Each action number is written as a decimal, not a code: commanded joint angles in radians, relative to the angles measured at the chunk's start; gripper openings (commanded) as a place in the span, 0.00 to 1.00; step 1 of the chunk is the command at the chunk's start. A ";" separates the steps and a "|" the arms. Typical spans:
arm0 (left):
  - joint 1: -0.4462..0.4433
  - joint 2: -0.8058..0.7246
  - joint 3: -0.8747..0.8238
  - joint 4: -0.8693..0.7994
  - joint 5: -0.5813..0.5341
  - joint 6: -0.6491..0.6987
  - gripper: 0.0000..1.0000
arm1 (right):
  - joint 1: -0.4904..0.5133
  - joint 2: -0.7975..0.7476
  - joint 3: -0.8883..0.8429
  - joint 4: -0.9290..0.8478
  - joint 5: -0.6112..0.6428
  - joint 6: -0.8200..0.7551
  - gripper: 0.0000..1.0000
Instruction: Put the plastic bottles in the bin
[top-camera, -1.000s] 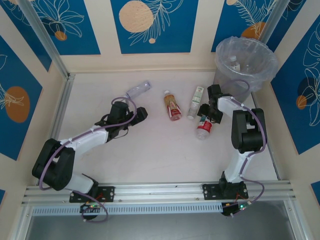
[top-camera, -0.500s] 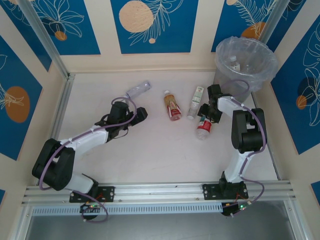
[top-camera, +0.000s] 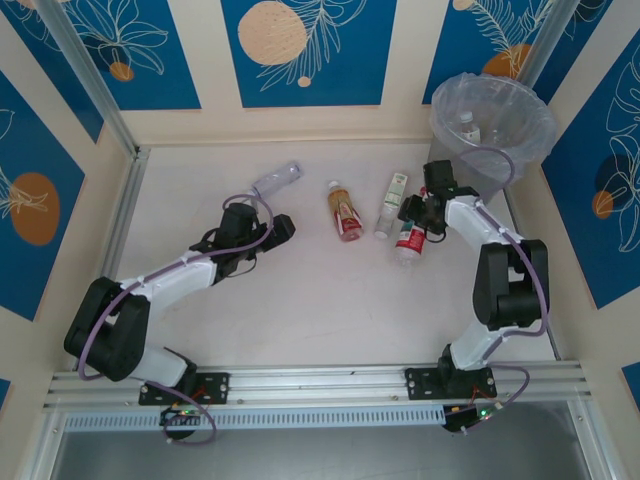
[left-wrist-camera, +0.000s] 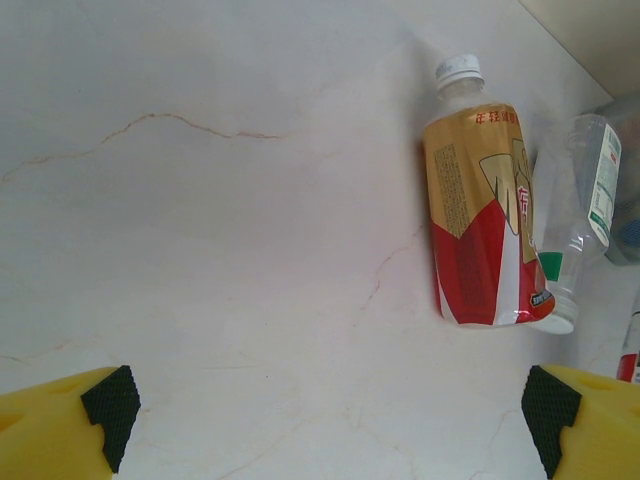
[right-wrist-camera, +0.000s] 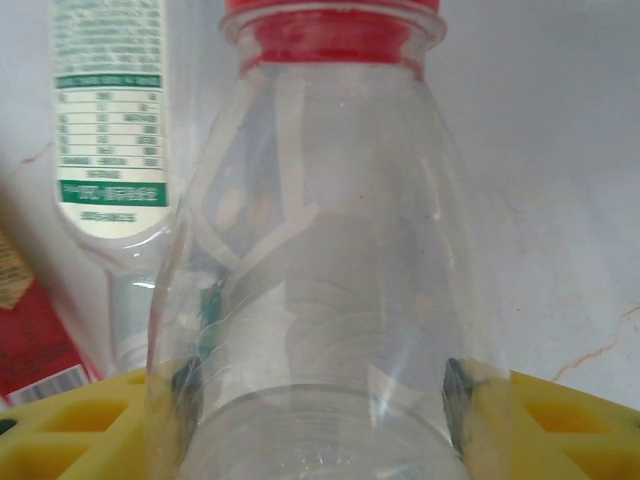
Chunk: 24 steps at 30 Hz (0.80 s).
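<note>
Red-capped bottle (right-wrist-camera: 320, 250) clamped in right gripper (right-wrist-camera: 318, 388) near bin (top-camera: 530, 140), left gripper (left-wrist-camera: 330, 410) wide open and empty above tabletop (left-wrist-camera: 200, 200)

— Where's free room?
— The pale marble tabletop (top-camera: 320, 300), bare between the two arms.
— And in the way?
— A green-and-white-labelled clear plastic bottle (right-wrist-camera: 108, 120) just beside the red-capped clear bottle (right-wrist-camera: 320, 250); the tall grey bag-lined bin (top-camera: 530, 140) close behind.

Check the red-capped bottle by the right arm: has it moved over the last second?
Yes. The red-capped bottle, held in the right gripper, has shifted toward the bin, up alongside the green-white bottle.
</note>
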 joint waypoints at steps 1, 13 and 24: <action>-0.007 0.005 0.007 -0.009 0.006 -0.006 1.00 | 0.009 -0.072 -0.024 0.039 -0.033 -0.019 0.62; -0.007 0.009 0.007 0.000 0.017 -0.012 1.00 | 0.010 -0.232 -0.030 0.071 -0.056 -0.055 0.60; -0.009 0.006 0.007 -0.001 0.018 -0.013 1.00 | 0.009 -0.374 -0.053 0.197 -0.163 -0.136 0.60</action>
